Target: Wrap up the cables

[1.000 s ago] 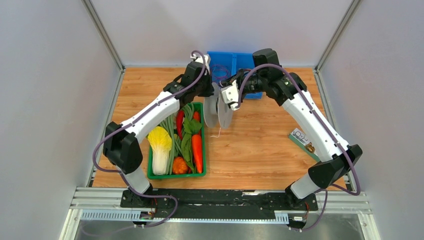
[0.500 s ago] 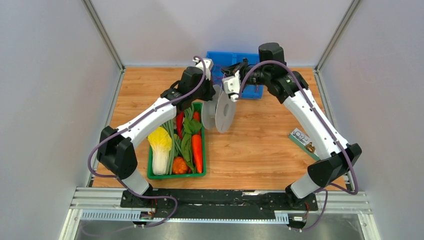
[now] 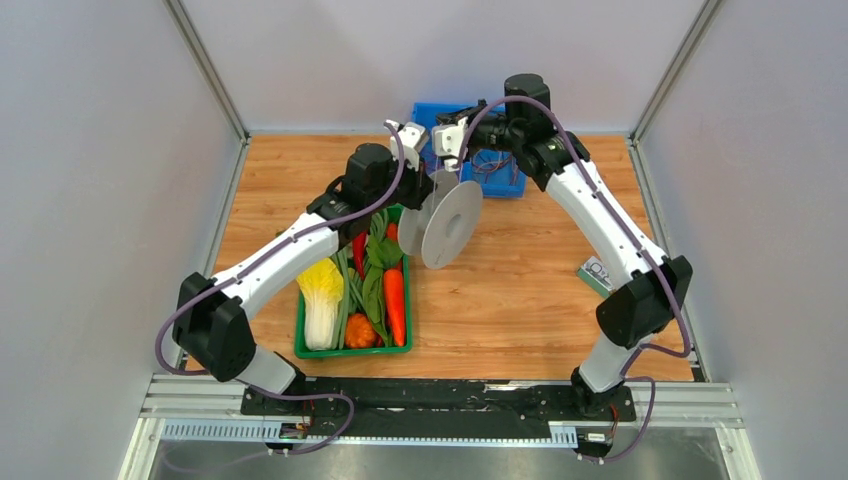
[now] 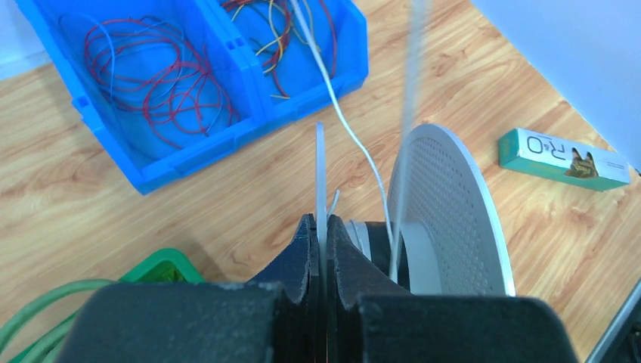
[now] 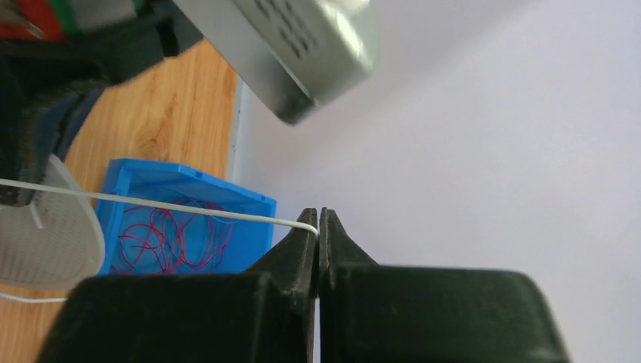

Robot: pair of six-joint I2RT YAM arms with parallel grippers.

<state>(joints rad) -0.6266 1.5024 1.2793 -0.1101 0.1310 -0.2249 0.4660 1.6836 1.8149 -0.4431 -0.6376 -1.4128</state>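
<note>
Over the last second the right jaws have drawn away from the plate-sized pale-grey flat round spool (image 3: 452,224). They have moved up and back until they sit over the blue plastic bin (image 3: 505,185) at the far side of the wooden table (image 3: 530,300). They are pressed fully together on the end of the thin white wire (image 5: 174,206), which runs taut from their tips back to the spool. The spool has meanwhile swung from edge-on to showing its perforated face to the overhead camera. This looks like tensioning the wire for another turn of winding.

The left jaws are clamped on the spool's thin near flange, holding it upright above the table beside the green crate of vegetables (image 3: 350,350). The left arm stretches forward, long and low. The right arm arches high, its wrist turned left toward the spool.
</note>
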